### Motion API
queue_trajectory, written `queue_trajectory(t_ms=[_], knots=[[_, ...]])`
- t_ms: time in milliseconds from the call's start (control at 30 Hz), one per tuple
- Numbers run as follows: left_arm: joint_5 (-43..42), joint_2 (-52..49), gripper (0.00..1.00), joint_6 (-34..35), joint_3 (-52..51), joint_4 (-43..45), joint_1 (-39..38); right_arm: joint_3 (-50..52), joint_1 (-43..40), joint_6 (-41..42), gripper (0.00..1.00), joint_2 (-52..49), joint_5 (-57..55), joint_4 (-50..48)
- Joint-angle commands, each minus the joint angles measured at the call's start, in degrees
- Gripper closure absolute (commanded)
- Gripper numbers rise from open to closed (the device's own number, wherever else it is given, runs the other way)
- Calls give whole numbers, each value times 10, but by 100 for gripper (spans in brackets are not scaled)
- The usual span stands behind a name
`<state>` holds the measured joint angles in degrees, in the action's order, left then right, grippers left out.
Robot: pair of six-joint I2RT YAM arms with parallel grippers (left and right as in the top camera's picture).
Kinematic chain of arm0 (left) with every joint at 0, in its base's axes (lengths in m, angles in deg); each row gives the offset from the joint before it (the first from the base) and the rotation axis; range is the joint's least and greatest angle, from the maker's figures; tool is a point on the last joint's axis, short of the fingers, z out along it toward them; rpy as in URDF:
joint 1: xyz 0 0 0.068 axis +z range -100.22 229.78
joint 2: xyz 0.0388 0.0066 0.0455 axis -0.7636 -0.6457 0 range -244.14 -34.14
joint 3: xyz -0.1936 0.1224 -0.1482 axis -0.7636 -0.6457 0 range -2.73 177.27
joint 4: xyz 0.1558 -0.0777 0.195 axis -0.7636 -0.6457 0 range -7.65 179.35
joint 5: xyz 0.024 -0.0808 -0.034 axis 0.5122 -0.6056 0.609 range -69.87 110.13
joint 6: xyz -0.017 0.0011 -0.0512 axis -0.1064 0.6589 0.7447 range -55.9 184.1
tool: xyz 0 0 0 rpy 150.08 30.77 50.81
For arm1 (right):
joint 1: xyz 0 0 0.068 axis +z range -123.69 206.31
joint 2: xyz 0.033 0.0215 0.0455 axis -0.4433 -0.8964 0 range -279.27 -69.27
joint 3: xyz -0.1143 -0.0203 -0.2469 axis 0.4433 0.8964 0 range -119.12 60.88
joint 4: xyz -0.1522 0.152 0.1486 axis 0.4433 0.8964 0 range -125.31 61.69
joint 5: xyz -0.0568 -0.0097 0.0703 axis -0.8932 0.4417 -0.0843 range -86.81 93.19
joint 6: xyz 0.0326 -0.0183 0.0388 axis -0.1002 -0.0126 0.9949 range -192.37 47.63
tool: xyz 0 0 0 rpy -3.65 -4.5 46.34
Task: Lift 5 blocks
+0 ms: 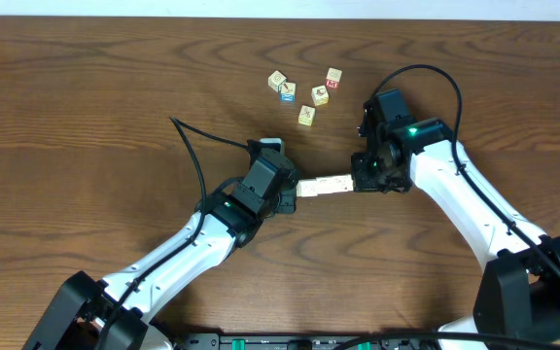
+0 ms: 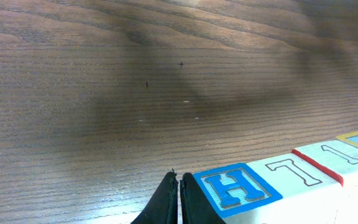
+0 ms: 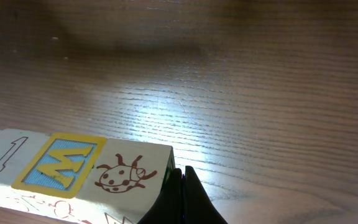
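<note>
Blocks lay end to end in a short row at the middle of the overhead frame, pinched between my left gripper and right gripper. Each had its jaws fully together, butted against an end face and clasping nothing. I judged the blocks light, stiff, smooth wood. Only even inward pressure on both ends would stop the row buckling.

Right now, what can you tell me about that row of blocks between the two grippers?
The row is five pale wooden cubes end to end. Top faces show a blue H, 7, 1, yellow-framed M and ladybug. The shut left gripper presses one end, the right gripper the other. It seems lifted off the table.
</note>
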<state>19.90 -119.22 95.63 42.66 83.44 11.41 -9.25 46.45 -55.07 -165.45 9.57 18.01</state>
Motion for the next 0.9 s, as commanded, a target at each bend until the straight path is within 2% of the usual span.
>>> queue_trajectory(t_ms=[0, 867], knots=[[-162, 0, 93, 4, 54, 38, -55, -18, 62, -6, 99, -5, 204, -21], [-156, -9, 93, 4, 54, 38, -55, 19, 62, -1, 99, -6, 196, -47]])
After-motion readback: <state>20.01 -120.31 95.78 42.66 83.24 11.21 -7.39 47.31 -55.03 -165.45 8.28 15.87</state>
